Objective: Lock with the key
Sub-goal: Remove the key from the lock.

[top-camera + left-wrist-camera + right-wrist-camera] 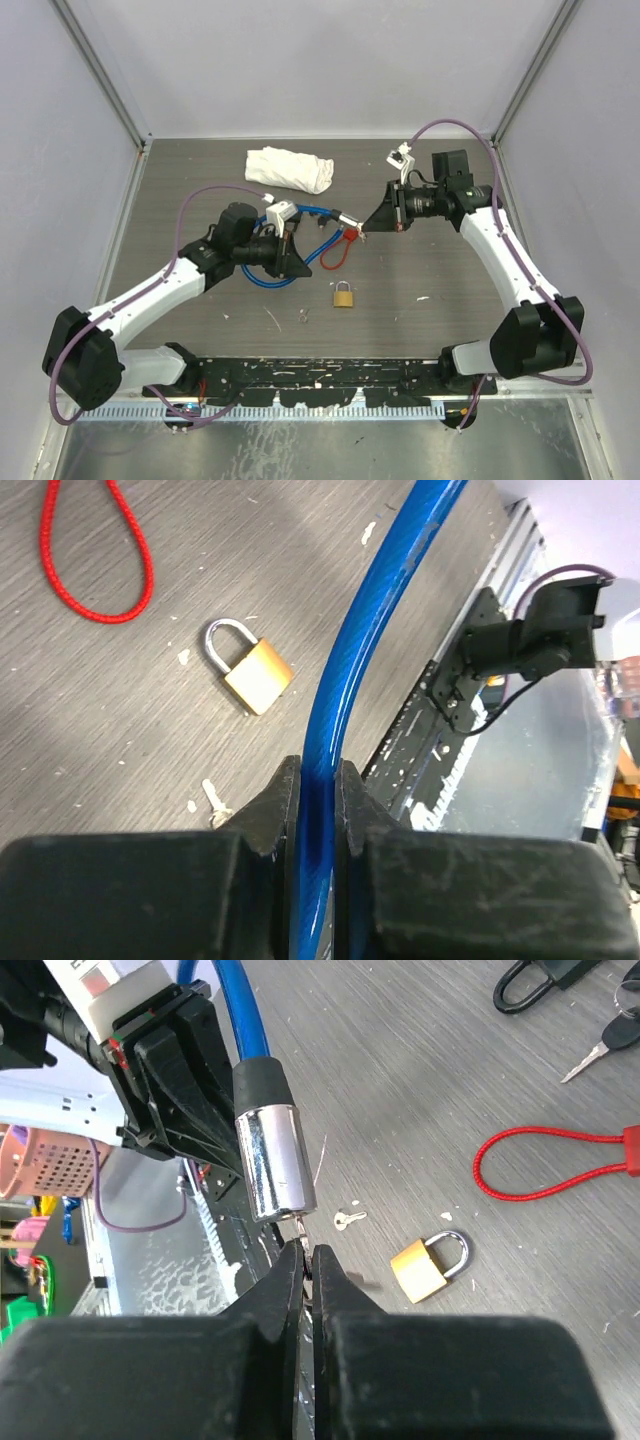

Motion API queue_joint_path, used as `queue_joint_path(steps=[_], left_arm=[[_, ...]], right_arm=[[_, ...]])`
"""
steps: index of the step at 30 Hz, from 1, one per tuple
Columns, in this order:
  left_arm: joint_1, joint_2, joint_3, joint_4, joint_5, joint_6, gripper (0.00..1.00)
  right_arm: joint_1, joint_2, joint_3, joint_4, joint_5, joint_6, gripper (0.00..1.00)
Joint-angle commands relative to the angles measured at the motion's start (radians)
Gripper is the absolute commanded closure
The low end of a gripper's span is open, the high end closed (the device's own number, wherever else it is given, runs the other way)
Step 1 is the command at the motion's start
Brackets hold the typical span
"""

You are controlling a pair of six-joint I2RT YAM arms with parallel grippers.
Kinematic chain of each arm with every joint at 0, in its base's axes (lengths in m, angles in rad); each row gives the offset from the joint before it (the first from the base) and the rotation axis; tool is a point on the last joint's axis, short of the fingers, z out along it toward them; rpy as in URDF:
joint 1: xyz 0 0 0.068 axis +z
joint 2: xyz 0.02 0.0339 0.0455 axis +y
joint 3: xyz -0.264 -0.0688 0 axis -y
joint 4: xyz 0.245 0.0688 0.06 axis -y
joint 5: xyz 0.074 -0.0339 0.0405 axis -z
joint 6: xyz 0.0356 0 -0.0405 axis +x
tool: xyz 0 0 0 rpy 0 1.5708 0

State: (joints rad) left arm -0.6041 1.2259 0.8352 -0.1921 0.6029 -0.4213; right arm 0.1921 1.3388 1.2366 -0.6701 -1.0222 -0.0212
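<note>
The right claw (308,1256) is pressed together on a small key (302,1230), whose tip sits in the end face of the chrome lock barrel (277,1165). That barrel caps a blue cable (352,660). The left claw (318,780) is clamped on the cable further back and holds it off the worktop (450,280), above its middle.

The step in hand looks like the turn itself, with the key seated and the lock braced. The next move calls for a roll of the right wrist about the key's axis, with the left claw steady so the barrel does not twist along. How deep the key sits cannot be told.

The barrel is round and polished, with a black collar, and is probably slippery; the cable looks glossy and springy. A brass padlock (343,296) lies nearer the worktop's near edge, with a red cord loop (545,1165) close by
</note>
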Motion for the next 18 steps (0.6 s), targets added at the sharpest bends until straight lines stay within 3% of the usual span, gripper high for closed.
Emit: queue_joint_path(steps=[1, 6, 10, 12, 15, 18], left_arm=[[0.013, -0.039, 0.033, -0.074, -0.126, 0.049, 1.00], [0.036, -0.009, 0.017, 0.053, 0.048, -0.084, 1.00], [0.038, 0.019, 0.024, 0.131, 0.104, -0.151, 1.00], [0.038, 0.009, 0.030, 0.128, 0.077, -0.144, 1.00], [0.032, -0.027, 0.042, 0.067, -0.013, -0.072, 1.00], [0.018, -0.053, 0.051, -0.013, -0.119, -0.003, 1.00]], right_arm=[[0.037, -0.046, 0.071, -0.074, -0.053, -0.030, 0.99], [0.310, -0.219, 0.009, -0.028, 0.509, -0.380, 0.99], [0.339, -0.262, -0.013, 0.010, 0.617, -0.436, 0.99], [0.310, -0.238, 0.016, -0.004, 0.542, -0.351, 0.99], [0.141, -0.138, 0.030, -0.009, 0.102, -0.094, 0.99], [0.014, -0.058, -0.059, 0.167, -0.201, 0.224, 0.99]])
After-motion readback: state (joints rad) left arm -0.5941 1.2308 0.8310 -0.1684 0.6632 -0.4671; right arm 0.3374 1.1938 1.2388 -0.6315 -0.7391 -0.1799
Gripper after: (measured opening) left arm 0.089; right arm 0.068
